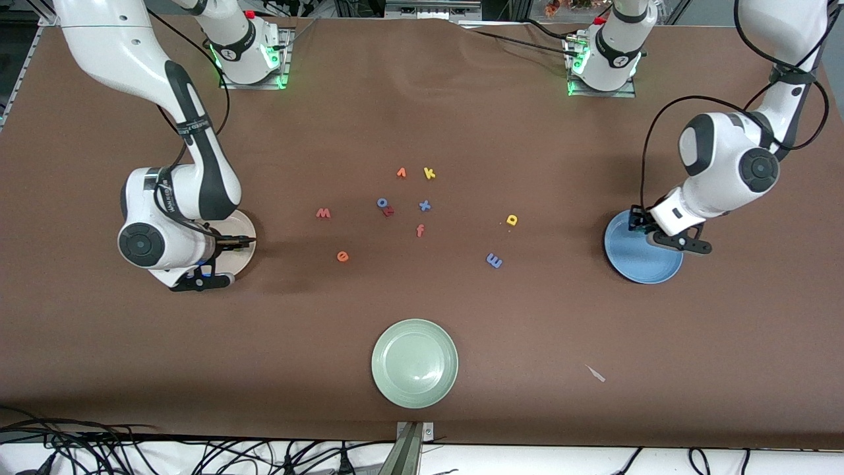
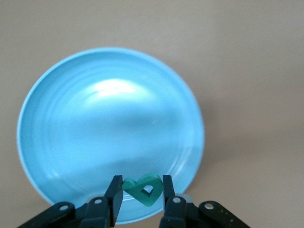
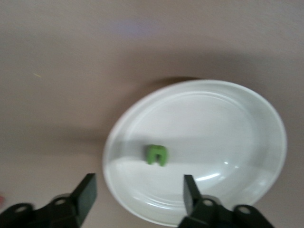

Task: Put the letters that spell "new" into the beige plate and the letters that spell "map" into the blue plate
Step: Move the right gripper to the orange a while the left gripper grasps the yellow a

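My left gripper (image 2: 141,183) hangs over the edge of the blue plate (image 2: 95,123), shut on the teal p (image 2: 145,190). In the front view this gripper (image 1: 638,219) is over the blue plate (image 1: 649,264) at the left arm's end of the table. Above the beige plate (image 3: 228,123) my right gripper (image 3: 138,183) stands open and holds nothing. The green n (image 3: 156,155) lies in that plate. On the bare cloth lie the pinkish-red w (image 1: 323,213), orange e (image 1: 342,256), blue m (image 1: 494,260) and yellow a (image 1: 512,220).
A pale green plate (image 1: 414,363) sits nearest the front camera, mid-table. In the middle of the table lie other letters: a yellow k (image 1: 429,173), a blue x (image 1: 424,205), an orange-red f (image 1: 420,230) and a red r (image 1: 389,212). A small scrap (image 1: 595,373) lies toward the left arm's end.
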Tool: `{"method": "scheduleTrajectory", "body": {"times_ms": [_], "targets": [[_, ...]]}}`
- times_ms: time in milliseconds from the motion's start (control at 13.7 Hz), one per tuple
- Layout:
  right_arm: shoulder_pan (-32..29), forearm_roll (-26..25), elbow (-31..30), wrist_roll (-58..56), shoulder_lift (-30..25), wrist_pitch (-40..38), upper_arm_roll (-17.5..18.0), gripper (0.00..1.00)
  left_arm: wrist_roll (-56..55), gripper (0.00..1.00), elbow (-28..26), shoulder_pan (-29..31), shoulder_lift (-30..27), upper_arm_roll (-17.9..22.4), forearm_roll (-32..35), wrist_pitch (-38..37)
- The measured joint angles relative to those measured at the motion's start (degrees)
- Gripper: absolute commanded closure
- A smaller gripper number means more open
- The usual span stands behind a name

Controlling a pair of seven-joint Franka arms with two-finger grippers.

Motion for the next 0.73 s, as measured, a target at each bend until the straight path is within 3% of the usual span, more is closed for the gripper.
{"method": "scheduleTrajectory", "body": {"times_ms": [219, 438, 731], "targets": [[1.18, 1.39, 1.04, 11.0, -0.01, 2.27, 4.02, 0.0, -0.02, 0.15, 0.03, -0.69, 0.32, -0.29, 0.0, 0.5], [4.07, 1.52, 1.42, 20.32, -0.01, 5.51, 5.54, 0.0, -0.45, 0.16, 0.4, -3.44, 0.3, -1.28, -0.25, 1.01], [7.25, 1.88, 1.41, 28.01, 0.64, 10.58, 6.17, 0.0, -5.77, 0.17, 0.57, -12.93, 0.37, -4.41, -8.2, 5.97]]}}
